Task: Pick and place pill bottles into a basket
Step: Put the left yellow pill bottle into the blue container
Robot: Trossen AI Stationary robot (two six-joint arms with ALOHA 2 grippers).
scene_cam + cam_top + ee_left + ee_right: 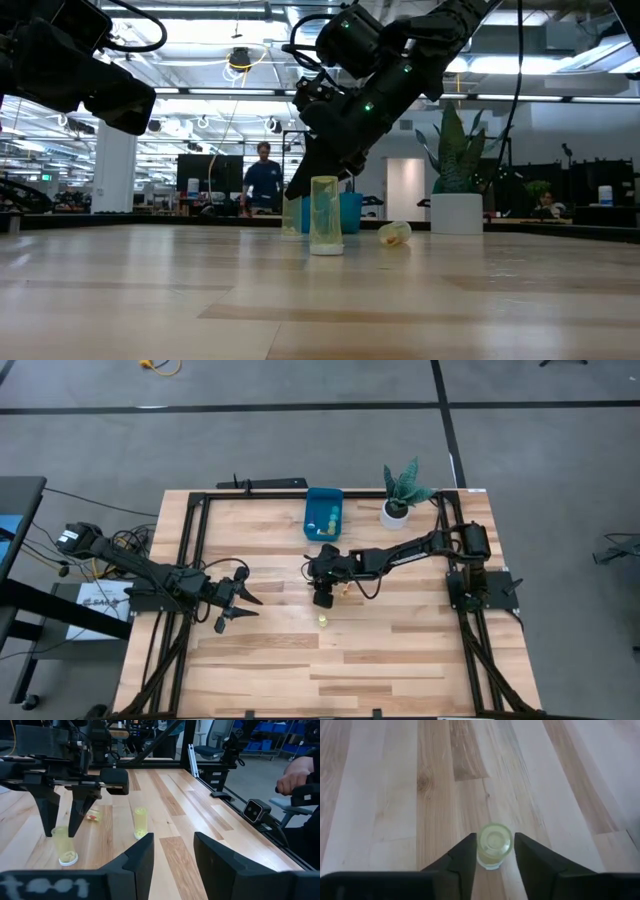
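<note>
Right gripper: your right gripper (323,598) is at mid-table, pointing down at a slant. Its jaws are closed in on a bottle (493,845) and look to be touching it on both sides.
Bottle: pale yellow, upright, long axis vertical and at an angle to the fingers. Its base seems to be on the wood, so you have not lifted it yet.
Basket: the blue basket (323,513) lies straight beyond your gripper, toward the table's far edge, with a few bottles already in it. A plant pot (395,514) stands just beside it.
Key relation: your right arm is much the nearer to the basket, so judge this as a lift followed by a short straight carry away from you.
Left gripper: your left gripper (242,612) hangs well to the left with its fingers apart and nothing between them.
Other bottles: a second bottle (323,621) stands near your gripper on the side away from the basket. A lying bottle (394,234) rests close on the other side.
Risk: lift straight up so that neither one gets knocked.
</note>
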